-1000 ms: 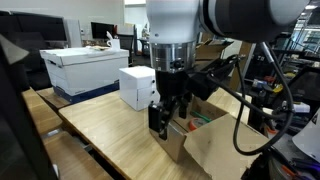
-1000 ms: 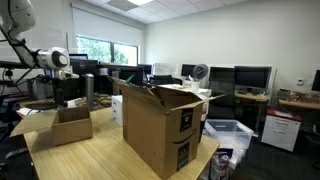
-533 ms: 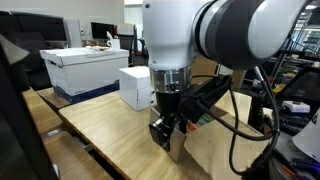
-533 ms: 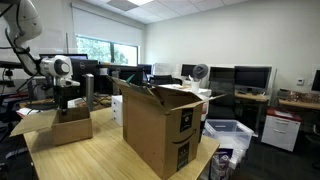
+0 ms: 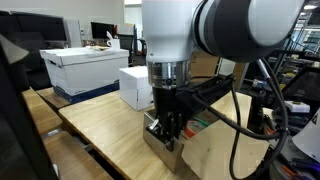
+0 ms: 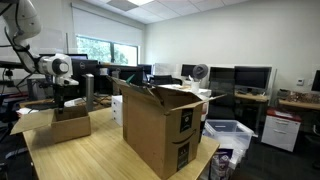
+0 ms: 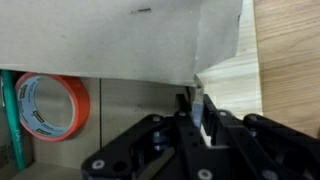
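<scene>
The gripper (image 5: 167, 140) hung low over the open box (image 6: 72, 125), which sat at the tabletop's (image 5: 100, 125) end nearest the window, close to its edge. In the wrist view the fingers (image 7: 200, 108) stood almost together, pinching the thin edge of a side wall of the box. A tape roll (image 7: 50, 105) lay inside. A big box (image 6: 160, 125) stood well apart, near the opposite end.
</scene>
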Robot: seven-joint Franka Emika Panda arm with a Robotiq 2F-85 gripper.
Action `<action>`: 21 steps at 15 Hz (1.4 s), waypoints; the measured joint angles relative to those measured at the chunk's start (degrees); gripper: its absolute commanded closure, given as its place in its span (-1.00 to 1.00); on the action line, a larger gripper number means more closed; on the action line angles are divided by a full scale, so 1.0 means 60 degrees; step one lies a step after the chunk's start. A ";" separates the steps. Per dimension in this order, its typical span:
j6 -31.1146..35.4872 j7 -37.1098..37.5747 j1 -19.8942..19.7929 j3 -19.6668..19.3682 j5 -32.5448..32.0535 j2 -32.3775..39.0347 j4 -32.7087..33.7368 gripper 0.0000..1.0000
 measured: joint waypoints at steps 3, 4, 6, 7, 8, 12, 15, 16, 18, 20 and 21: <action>0.0241 -0.0047 -0.0018 0.0105 0.0713 -0.0048 -0.0006 0.88; 0.0372 -0.0090 -0.0039 0.0117 0.0971 -0.0096 -0.0008 0.87; 0.0524 -0.0230 -0.0131 0.0142 0.1390 -0.0197 -0.0019 0.87; 0.0594 -0.0297 -0.0183 0.0155 0.1588 -0.0239 -0.0025 0.87; 0.0698 -0.0536 -0.0299 0.0186 0.1884 -0.0315 -0.0031 0.87; 0.0941 -0.1789 -0.0766 0.0421 0.3341 -0.0480 -0.0038 0.87; 0.0987 -0.2898 -0.1158 0.0558 0.4530 -0.0625 -0.0039 0.87; 0.0988 -0.3267 -0.1263 0.0577 0.4882 -0.0685 -0.0041 0.87; 0.0989 -0.4272 -0.1510 0.0604 0.5776 -0.0883 -0.0063 0.87; 0.0990 -0.4982 -0.1647 0.0605 0.6512 -0.1045 -0.0107 0.87; 0.0990 -0.5271 -0.1699 0.0602 0.6832 -0.1120 -0.0126 0.87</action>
